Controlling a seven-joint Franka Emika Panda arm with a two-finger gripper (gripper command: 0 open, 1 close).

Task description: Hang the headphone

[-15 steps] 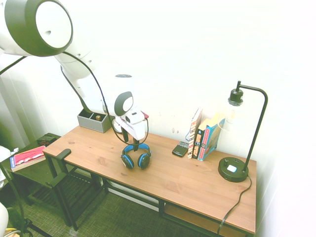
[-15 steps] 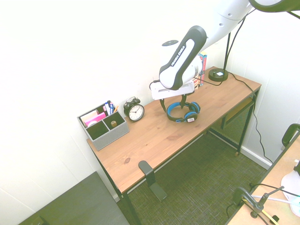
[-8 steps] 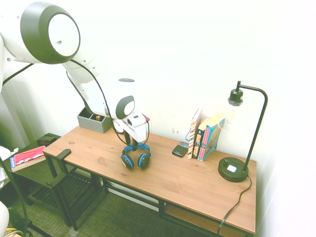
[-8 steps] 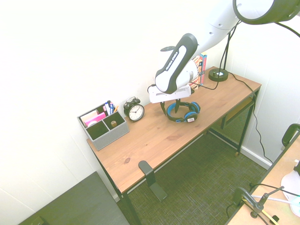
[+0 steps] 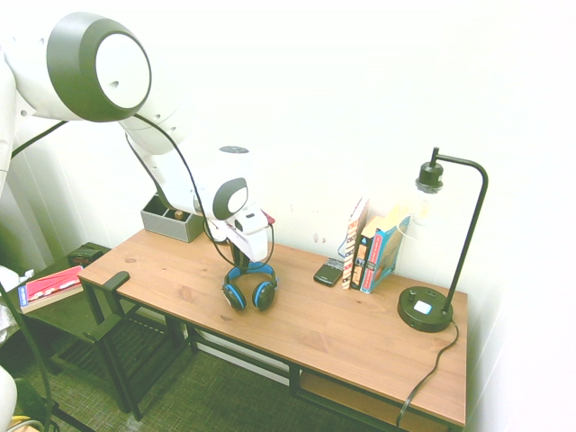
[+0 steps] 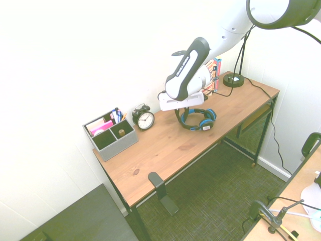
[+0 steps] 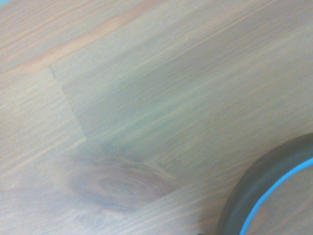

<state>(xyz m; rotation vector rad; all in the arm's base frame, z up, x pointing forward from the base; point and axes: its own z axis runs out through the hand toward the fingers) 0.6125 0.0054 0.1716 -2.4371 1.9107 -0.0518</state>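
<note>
My end effector (image 5: pixel 247 263) points down at the middle of the frame, its fingers closing around the blue band of the headphone (image 5: pixel 250 290), which lies on the wooden desk (image 5: pixel 342 337) by a white wall (image 5: pixel 360 99).

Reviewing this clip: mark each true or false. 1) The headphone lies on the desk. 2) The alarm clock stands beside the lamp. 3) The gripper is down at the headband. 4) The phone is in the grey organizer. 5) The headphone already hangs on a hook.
1) True: the headphone lies on the desk.
2) False: the alarm clock stands by the grey organizer, far from the lamp.
3) True: the gripper is at the blue headband.
4) False: the phone lies beside the books.
5) False: it is on the desk.
</note>
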